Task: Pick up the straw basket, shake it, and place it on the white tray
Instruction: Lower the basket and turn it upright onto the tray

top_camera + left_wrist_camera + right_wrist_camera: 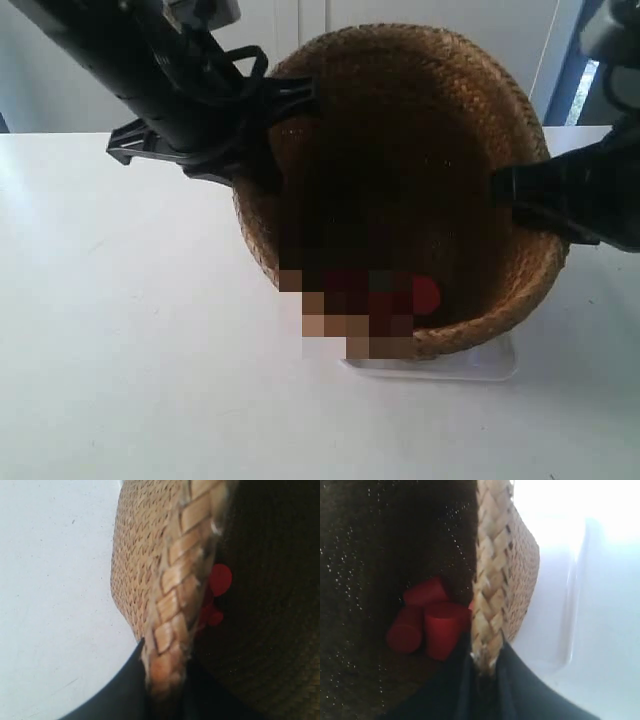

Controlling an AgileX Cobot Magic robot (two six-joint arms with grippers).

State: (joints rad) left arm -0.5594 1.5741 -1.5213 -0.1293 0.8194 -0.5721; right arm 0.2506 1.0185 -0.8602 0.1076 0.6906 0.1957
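- Straw basket (400,120) tipped, its dark mouth facing the exterior camera; white tray (470,365) shows just under its lower side. Contact between the two: cannot tell.
- Left gripper (162,680): jaws clamped on the braided rim, one finger inside, one outside.
- Right gripper (485,667): likewise pinching the rim, tray in sight beyond it.
- Small red cups (437,620) lie inside the basket.
- White table (120,350) underneath.

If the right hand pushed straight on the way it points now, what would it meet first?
The straw basket: the right hand is shut on its braided rim, so the wall would likely jam deeper between the fingers. Red cups inside and the white tray outside seem off that line.
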